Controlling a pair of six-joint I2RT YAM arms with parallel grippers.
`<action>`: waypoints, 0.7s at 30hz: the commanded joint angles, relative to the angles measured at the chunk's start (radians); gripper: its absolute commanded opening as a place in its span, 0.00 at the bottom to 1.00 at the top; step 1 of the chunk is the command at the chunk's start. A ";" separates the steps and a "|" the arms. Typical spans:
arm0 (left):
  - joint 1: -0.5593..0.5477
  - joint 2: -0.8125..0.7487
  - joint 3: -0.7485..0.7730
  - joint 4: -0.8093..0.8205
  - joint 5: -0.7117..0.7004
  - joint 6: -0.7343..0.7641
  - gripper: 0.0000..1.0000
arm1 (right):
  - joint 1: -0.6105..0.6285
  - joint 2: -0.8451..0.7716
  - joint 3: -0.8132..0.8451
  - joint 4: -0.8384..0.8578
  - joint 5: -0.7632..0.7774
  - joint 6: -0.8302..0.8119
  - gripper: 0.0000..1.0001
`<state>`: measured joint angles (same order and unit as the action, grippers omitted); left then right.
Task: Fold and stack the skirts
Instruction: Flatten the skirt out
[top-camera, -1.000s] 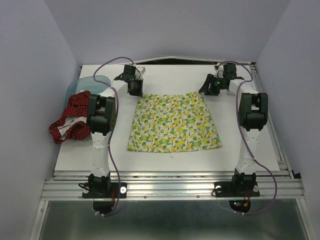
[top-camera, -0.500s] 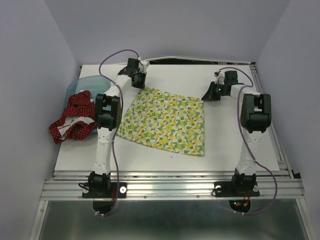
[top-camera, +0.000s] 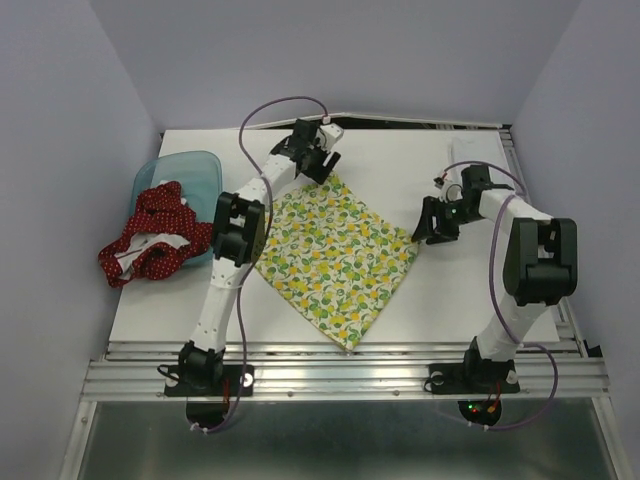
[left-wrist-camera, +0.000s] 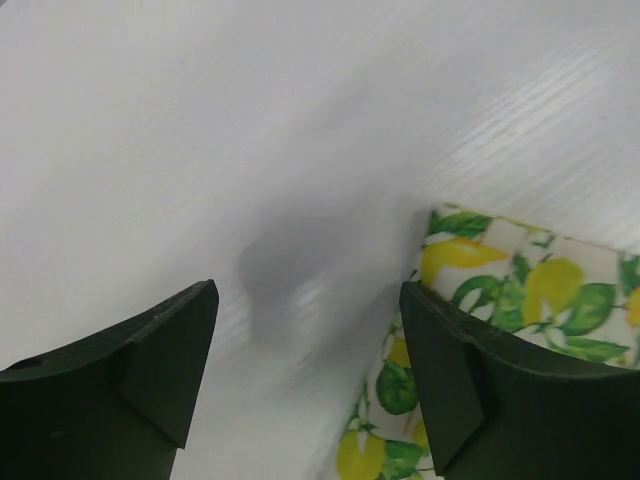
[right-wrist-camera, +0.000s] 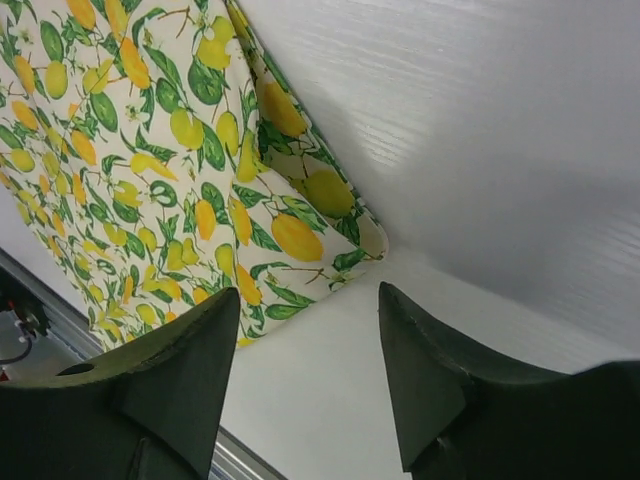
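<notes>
The lemon-print skirt lies flat on the white table, turned like a diamond. My left gripper hovers open just off its far corner; in the left wrist view that corner lies beside the right finger, with only bare table between the jaws of the gripper. My right gripper stands open at the skirt's right corner, which lies just ahead of the gripper, untouched. The red dotted skirt is heaped at the table's left edge.
A translucent blue bin sits at the far left, partly under the red skirt. The metal rail runs along the near edge, with both arm bases on it. Grey walls close in left, right and behind.
The lemon skirt has been swung clockwise from square-on into a diamond. Both grippers, earlier shut on its far corners, have opened and let it go.
</notes>
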<state>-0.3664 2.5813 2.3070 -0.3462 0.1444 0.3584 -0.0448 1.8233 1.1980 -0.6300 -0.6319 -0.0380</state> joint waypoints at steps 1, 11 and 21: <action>-0.057 -0.226 -0.067 0.010 -0.055 0.010 0.85 | 0.002 -0.084 0.101 -0.034 0.076 -0.020 0.63; 0.021 -0.751 -0.647 0.112 0.041 -0.180 0.81 | 0.037 0.065 0.383 -0.025 -0.024 -0.135 0.44; 0.027 -0.839 -0.983 0.041 0.237 -0.202 0.63 | 0.083 0.169 0.310 -0.195 -0.045 -0.338 0.13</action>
<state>-0.3351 1.7023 1.4063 -0.2588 0.2825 0.1780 0.0353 1.9823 1.5394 -0.7372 -0.6819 -0.2604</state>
